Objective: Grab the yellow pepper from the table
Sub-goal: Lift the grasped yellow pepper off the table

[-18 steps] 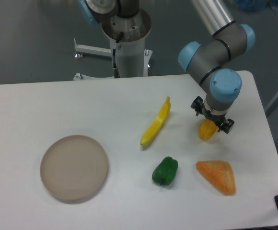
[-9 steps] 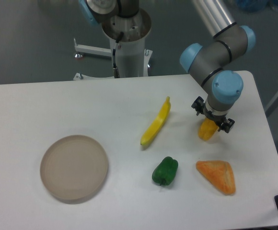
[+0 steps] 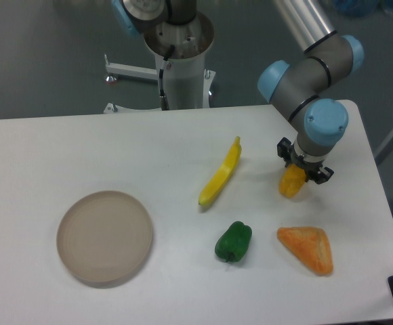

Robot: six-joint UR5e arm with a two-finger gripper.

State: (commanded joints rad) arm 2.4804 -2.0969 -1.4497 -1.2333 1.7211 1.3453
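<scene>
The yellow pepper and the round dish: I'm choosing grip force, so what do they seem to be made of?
The yellow pepper, under the gripper, looks like moulded plastic: glossy, evenly coloured yellow-orange skin, though real produce can't be excluded. The round dish looks matte and rigid, beige-grey with a faint rim, perhaps plastic or ceramic; the picture leaves that open.

I log: yellow-orange pepper, yellow banana, green pepper, orange wedge, beige plate, white table.

I can read no text, no label and no number on anything here, also not on my arm.
</scene>
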